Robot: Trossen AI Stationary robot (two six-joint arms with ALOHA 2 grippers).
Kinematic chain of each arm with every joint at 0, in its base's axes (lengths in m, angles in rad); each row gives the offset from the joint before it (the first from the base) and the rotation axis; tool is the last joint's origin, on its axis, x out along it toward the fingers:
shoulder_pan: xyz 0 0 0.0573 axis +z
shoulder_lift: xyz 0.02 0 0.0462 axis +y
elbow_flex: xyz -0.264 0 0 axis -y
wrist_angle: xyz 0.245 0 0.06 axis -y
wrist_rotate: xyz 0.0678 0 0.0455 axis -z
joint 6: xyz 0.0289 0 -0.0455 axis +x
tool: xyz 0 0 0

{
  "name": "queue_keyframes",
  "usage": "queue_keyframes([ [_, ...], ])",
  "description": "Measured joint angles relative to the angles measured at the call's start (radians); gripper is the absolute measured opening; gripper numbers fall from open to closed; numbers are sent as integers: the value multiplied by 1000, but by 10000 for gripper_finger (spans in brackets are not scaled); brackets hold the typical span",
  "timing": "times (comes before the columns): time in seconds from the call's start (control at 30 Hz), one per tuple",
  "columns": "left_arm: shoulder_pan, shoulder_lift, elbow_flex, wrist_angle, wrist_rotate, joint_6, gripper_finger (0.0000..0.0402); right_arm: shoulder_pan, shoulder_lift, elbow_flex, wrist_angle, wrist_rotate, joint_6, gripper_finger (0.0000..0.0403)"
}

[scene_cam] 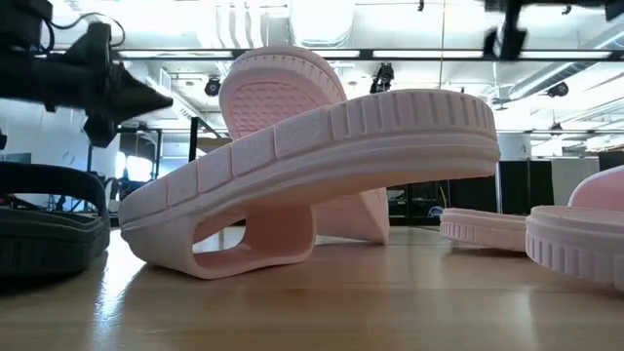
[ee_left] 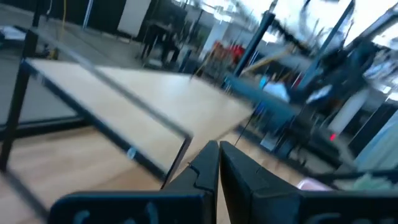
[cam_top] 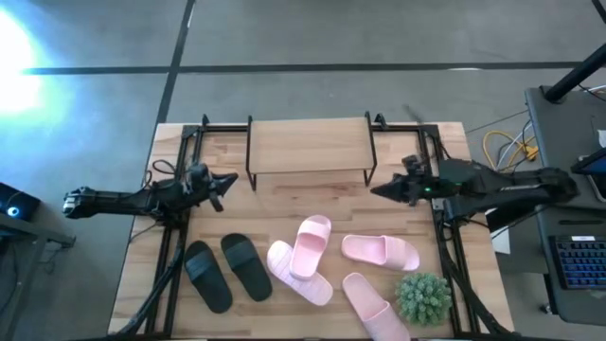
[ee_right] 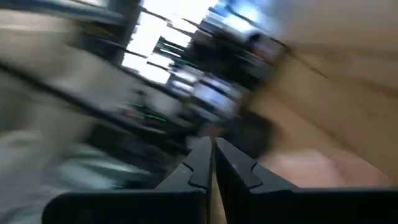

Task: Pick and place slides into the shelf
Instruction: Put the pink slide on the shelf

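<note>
In the high view the shelf [cam_top: 308, 144] stands at the table's far middle, its top board bare. Two black slides [cam_top: 225, 271] lie side by side at the near left. One pink slide [cam_top: 311, 244] leans across another [cam_top: 301, 277], seen close in the low view [scene_cam: 322, 166]. Two more pink slides [cam_top: 379, 251] [cam_top: 376, 303] lie flat to the right. My left gripper [cam_top: 232, 180] [ee_left: 217, 148] hovers shut off the shelf's left end. My right gripper [cam_top: 374, 191] [ee_right: 213, 146] hovers shut off its right end. Neither touches anything.
A green plant ball [cam_top: 422, 296] sits at the near right corner beside the pink slides. Black metal frame rails [cam_top: 170, 237] [cam_top: 445, 237] run along both sides of the table. Bare wood [cam_top: 303, 194] lies between the shelf and the slides.
</note>
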Motion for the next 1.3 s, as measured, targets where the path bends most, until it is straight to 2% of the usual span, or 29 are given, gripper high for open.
queue_keyframes([
  [0.1,0,0,0,45,0,-1,0,0,101,154,-369,82,117,13],
  [0.23,0,0,1,72,19,-74,0,-1,244,337,-654,94,165,13],
  [0.4,0,4,1,72,29,-244,0,2,449,552,-897,26,233,13],
  [0.53,0,8,0,71,30,-260,0,6,638,711,-1162,-9,284,13],
  [0.67,0,11,0,71,31,-261,0,15,826,838,-1439,-109,326,13],
  [0.7,0,11,0,69,31,-261,0,23,870,863,-1476,-135,327,13],
  [0.8,0,14,-2,44,32,-261,0,52,955,903,-1435,-217,323,13],
  [0.97,0,25,-3,-35,37,-261,0,123,1098,1001,-1464,-255,335,13],
  [1.13,0,36,-6,-102,39,-254,0,193,1178,1066,-1464,-296,444,13],
  [1.3,0,56,-7,-119,40,-173,0,247,1210,1042,-1464,-377,618,13],
])
